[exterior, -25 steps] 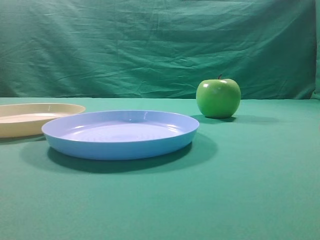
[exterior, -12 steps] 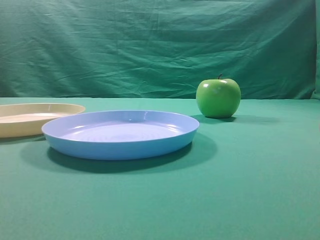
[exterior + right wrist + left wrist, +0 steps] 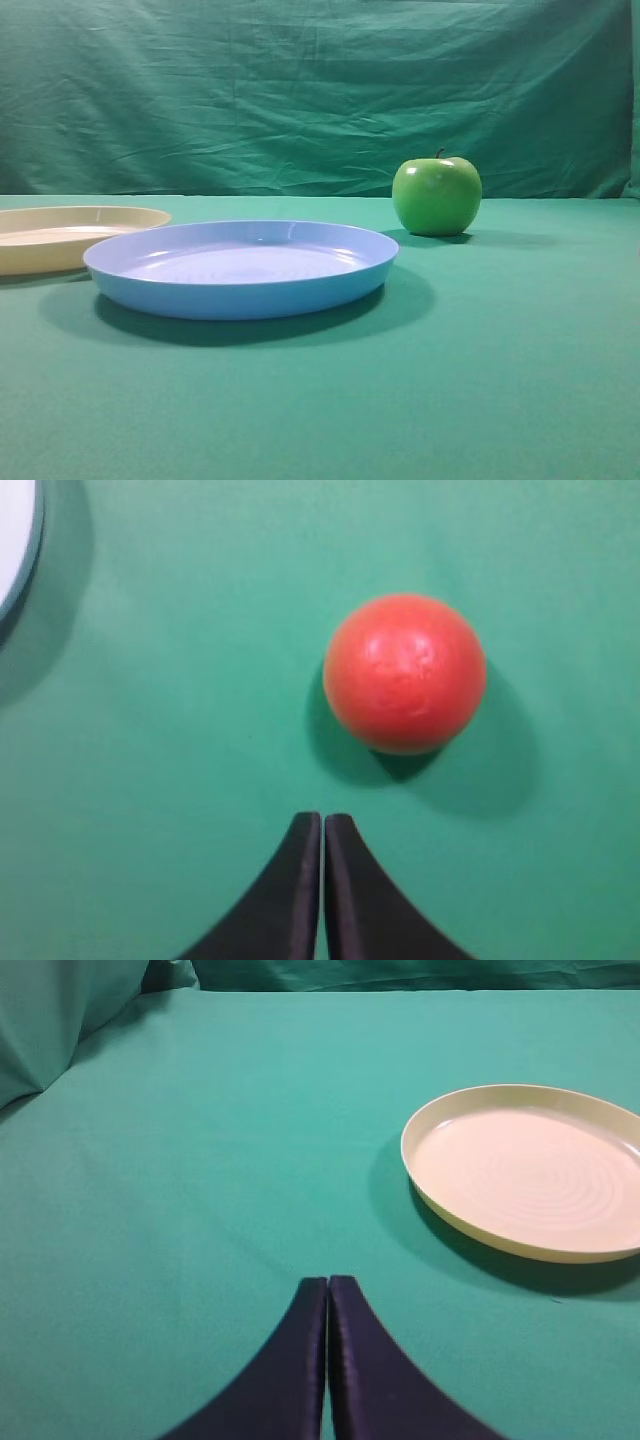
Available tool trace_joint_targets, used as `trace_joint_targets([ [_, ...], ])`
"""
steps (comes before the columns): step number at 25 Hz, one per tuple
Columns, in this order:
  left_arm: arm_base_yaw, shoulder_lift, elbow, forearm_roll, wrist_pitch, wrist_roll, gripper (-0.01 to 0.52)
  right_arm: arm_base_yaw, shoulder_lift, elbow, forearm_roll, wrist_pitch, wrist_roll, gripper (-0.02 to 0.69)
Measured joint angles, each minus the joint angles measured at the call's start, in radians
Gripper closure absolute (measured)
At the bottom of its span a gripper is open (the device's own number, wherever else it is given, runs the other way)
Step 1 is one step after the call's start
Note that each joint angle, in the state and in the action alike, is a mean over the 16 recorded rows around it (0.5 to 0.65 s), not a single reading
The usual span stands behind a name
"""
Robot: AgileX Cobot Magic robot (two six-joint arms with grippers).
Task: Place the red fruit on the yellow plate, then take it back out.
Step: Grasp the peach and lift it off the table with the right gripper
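The exterior camera is sitting low, facing the backdrop across the surface point(image 3: 500, 400). Both wrist cameras are looking down; the left shares the yellow plate point(image 3: 430, 1175).

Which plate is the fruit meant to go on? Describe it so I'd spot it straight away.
Start from the green cloth-covered table and the big blue plate in the middle. Just behind it, at the left edge, sits the yellow plate. It is pale cream-yellow, shallow and round with a low rim, and nothing lies on it.

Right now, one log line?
fruit: on cloth, ungrasped | yellow plate: empty | left end effector: shut | right end effector: shut
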Motion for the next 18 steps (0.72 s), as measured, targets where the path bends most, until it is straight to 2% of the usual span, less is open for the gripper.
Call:
trace_joint_targets([
  [12,0.000,0.000,0.000,0.000,0.000,0.000,0.514,0.031,0.173,-0.027,-0.070,-0.130,0.012,0.096],
  [15,0.000,0.000,0.000,0.000,0.000,0.000,0.514,0.027,0.214,-0.028,-0.080,-0.165,0.014,0.026],
  [18,0.000,0.000,0.000,0.000,0.000,0.000,0.514,0.024,0.259,-0.028,-0.090,-0.200,0.016,0.000],
])
